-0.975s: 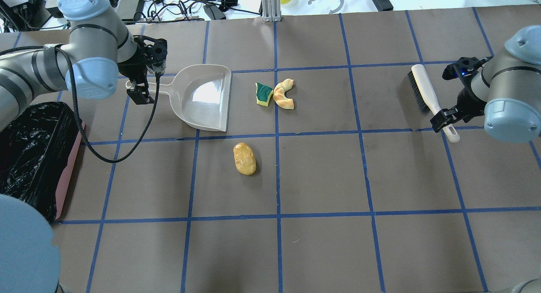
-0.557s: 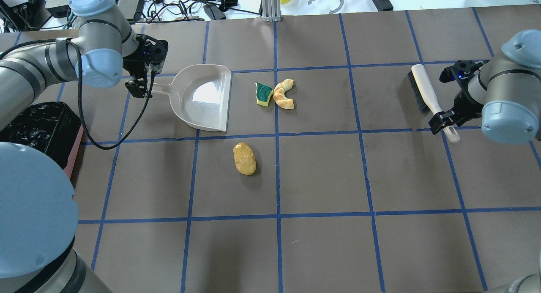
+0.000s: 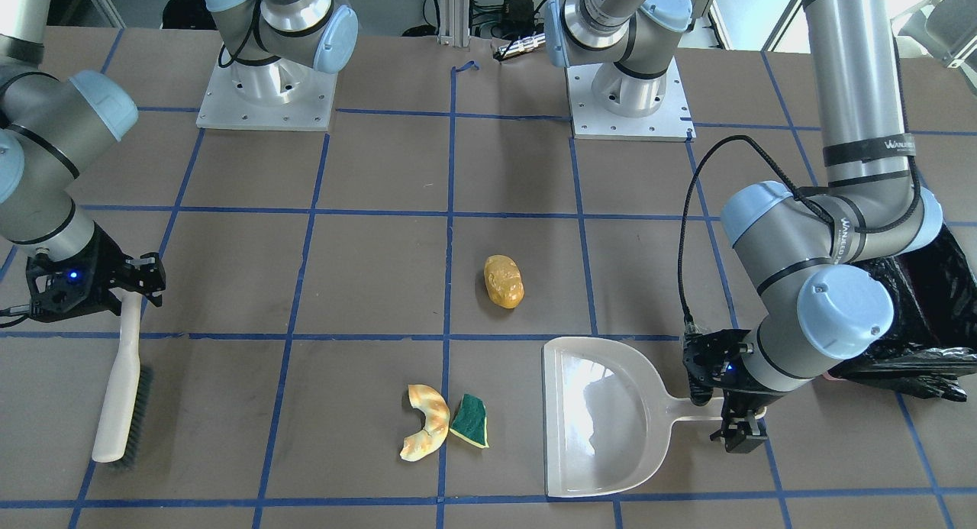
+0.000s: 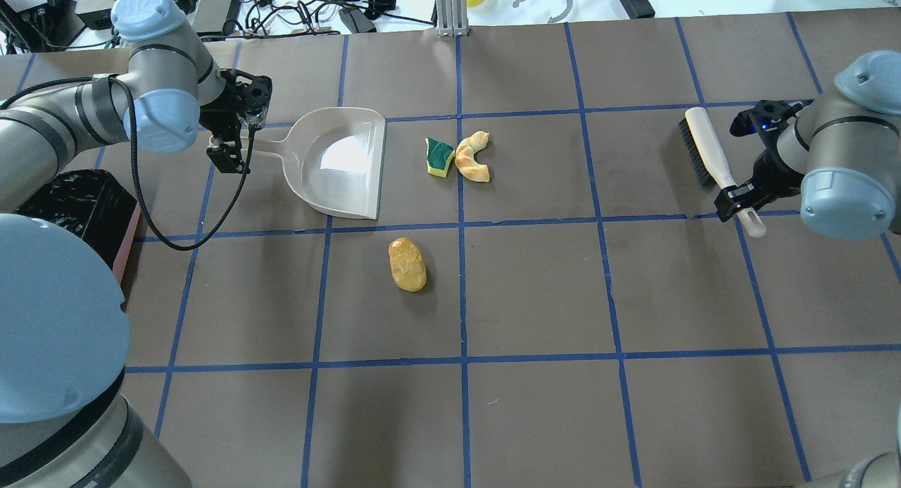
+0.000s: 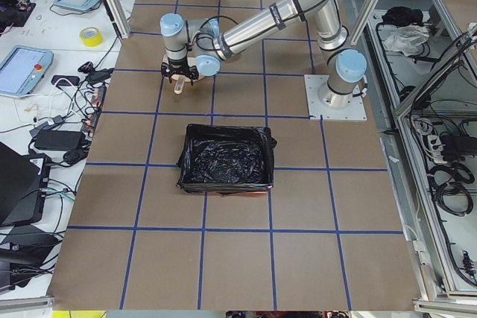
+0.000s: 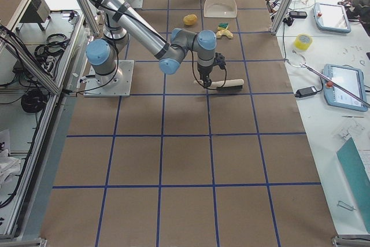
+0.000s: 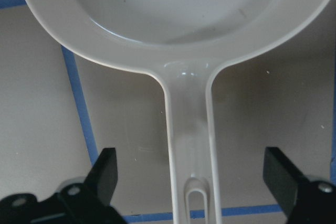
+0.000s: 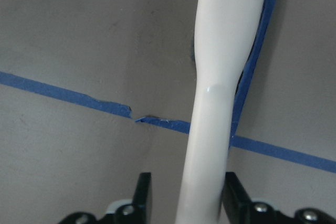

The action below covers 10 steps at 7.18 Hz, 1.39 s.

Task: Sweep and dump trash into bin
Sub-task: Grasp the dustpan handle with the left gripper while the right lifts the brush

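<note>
The trash lies on the brown table: a yellow-brown potato-like lump [image 4: 407, 264] [image 3: 504, 282], a tan croissant piece [image 4: 471, 158] [image 3: 424, 433] and, touching it, a green sponge wedge [image 4: 439, 157] [image 3: 469, 420]. The black-lined pink bin [image 4: 77, 206] [image 5: 226, 158] stands at the table's left edge. My left gripper [image 4: 232, 141] [image 7: 189, 182] is open, its fingers wide on either side of the beige dustpan's [image 4: 345, 160] handle. My right gripper [image 4: 739, 199] [image 8: 189, 203] straddles the white brush's [image 4: 707, 150] handle, jaws narrowed; one finger touches the handle and a gap remains at the other.
The dustpan's open mouth faces the sponge and croissant, about half a grid square away. The brush lies flat at the far right, bristles [image 3: 137, 414] on the table. Cables and tools [image 4: 338, 9] crowd the strip beyond the table's far edge.
My left gripper shifted slightly along the dustpan handle and dropped closer to it. My right gripper's jaws narrowed around the brush handle. Trash, dustpan and brush stayed put.
</note>
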{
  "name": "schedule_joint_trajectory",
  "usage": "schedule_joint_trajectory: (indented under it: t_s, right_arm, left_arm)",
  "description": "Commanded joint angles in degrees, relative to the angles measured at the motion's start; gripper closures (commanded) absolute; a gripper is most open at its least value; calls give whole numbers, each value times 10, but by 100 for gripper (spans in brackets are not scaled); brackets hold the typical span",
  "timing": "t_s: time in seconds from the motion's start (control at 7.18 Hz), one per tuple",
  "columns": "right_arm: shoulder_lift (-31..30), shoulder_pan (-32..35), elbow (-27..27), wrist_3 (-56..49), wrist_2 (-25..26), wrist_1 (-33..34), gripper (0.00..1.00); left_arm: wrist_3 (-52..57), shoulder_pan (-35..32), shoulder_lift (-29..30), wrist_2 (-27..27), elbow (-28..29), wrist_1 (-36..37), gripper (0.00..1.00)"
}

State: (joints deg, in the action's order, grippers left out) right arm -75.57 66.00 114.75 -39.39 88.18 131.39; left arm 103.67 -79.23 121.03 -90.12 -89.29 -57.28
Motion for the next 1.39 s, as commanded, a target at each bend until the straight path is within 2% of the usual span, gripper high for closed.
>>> schedule_joint_trajectory:
  t_s: [0.0,0.14,0.28,0.42,0.7,1.25]
  right_arm:
    - [3,0,-2,5,0,4,75]
    - [2,0,-3,10,1,4,90]
    - [1,0,-14,38,1,0,95]
    - [-8,6,-37,55,3,-21,95]
    - [-25,34,-68,114,-2,-88,95]
    - [-23,232,-98,384,-18,-126,96]
  left_arm:
    - [-15,0,4,1,-2,1,30]
    - [-13,0,4,3,-2,1,57]
    - [-11,0,4,4,-2,2,76]
    - [-10,0,4,5,-2,2,97]
    - [-9,0,4,6,-2,2,100]
    - [-9,0,4,4,-2,2,100]
